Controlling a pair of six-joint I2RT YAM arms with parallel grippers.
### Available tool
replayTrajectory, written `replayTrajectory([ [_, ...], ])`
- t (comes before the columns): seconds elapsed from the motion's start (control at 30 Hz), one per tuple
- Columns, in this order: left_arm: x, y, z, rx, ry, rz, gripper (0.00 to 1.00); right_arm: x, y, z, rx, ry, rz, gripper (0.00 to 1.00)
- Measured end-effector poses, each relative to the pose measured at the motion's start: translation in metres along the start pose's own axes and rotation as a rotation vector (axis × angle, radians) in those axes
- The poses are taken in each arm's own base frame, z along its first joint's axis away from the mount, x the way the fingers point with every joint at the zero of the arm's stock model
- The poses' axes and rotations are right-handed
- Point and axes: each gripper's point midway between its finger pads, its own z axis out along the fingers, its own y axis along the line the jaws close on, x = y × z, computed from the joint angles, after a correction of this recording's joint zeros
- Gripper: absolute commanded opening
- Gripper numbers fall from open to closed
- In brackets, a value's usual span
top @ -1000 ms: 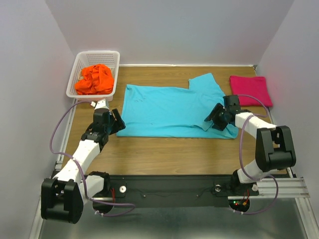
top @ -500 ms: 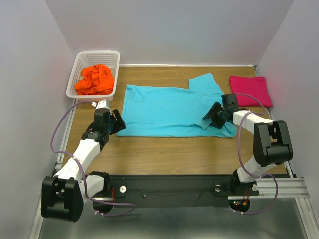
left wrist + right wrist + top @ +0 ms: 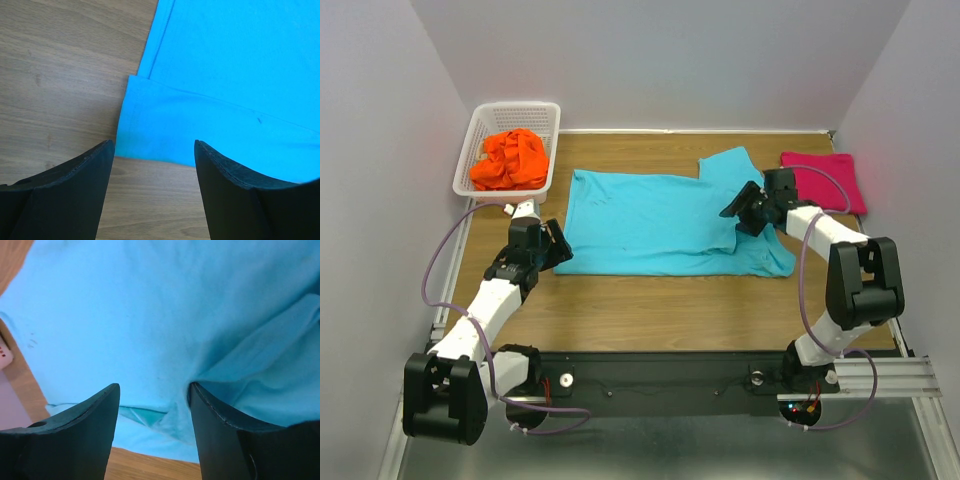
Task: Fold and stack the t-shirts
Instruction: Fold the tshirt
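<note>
A wooden table (image 3: 650, 300) sits boxed in by plain pale walls (image 3: 670, 60). The turquoise shirt (image 3: 650, 220) lies flat mid-table with its long axis running left to right. Its stitched straight edge is at the left, and a sleeve juts toward the far right.

The pink shirt (image 3: 823, 180) lies folded just beyond that sleeve, at the far right. The orange shirt (image 3: 508, 158) is crumpled in a white basket (image 3: 516, 105) off the turquoise shirt's far-left corner.

The left gripper (image 3: 552, 248) sits at the turquoise shirt's near-left corner, fingers apart and holding nothing. The right gripper (image 3: 738, 212) hangs over the shirt's right part below the sleeve, also spread and empty.

Only the top view takes in all three shirts. The left wrist view shows the gripper (image 3: 154, 165) framing a doubled, stitched corner. The right wrist view shows the gripper (image 3: 154, 405) above a raised fold.
</note>
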Motion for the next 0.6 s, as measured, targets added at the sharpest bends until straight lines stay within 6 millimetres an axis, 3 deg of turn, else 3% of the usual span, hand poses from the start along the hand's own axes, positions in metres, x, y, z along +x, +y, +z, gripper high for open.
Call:
replayTrajectory([
  [0.47, 0.000, 0.000, 0.000, 0.003, 0.002, 0.005, 0.77, -0.037, 0.050, 0.032, -0.072, -0.017, -0.065, 0.62],
  [0.6, 0.001, -0.001, 0.000, 0.007, 0.004, 0.006, 0.77, -0.038, 0.044, 0.030, -0.029, -0.035, -0.096, 0.59],
])
